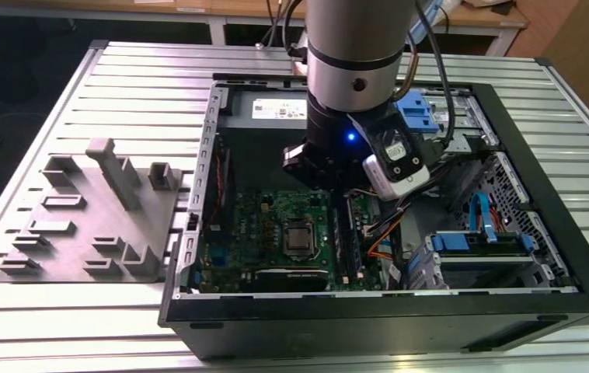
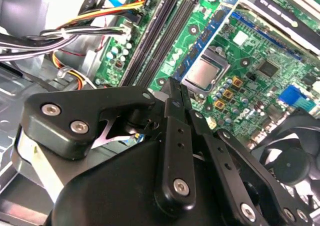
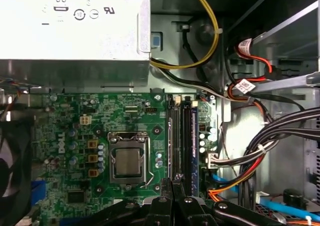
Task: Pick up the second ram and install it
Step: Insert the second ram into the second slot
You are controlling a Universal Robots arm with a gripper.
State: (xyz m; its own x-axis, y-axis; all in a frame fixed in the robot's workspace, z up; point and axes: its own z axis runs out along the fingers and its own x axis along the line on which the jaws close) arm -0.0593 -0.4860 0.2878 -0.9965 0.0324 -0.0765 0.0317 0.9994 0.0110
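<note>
Interior of the open computer case [image 1: 378, 311], with the arm reaching down over the green motherboard [image 3: 65, 116]. The gripper [image 3: 176, 179] hangs at the near end of the bank of black memory slots [image 3: 175, 136], which lie just beside the CPU socket [image 3: 128, 161]. In both wrist views its two fingers are drawn together with no gap showing, and a board is held between them.

A thin dark blue board edge, judged to be the second ram [image 3: 193, 146], is held in the gripper above the slots. Which of the two sticks it is cannot be settled from these views.

The stick's long axis runs parallel to the slots, from the power supply [image 3: 75, 26] end of the board toward the gripper. It lies roughly in line with the fingertips, so the tips are offset along the slots rather than across them.
</note>
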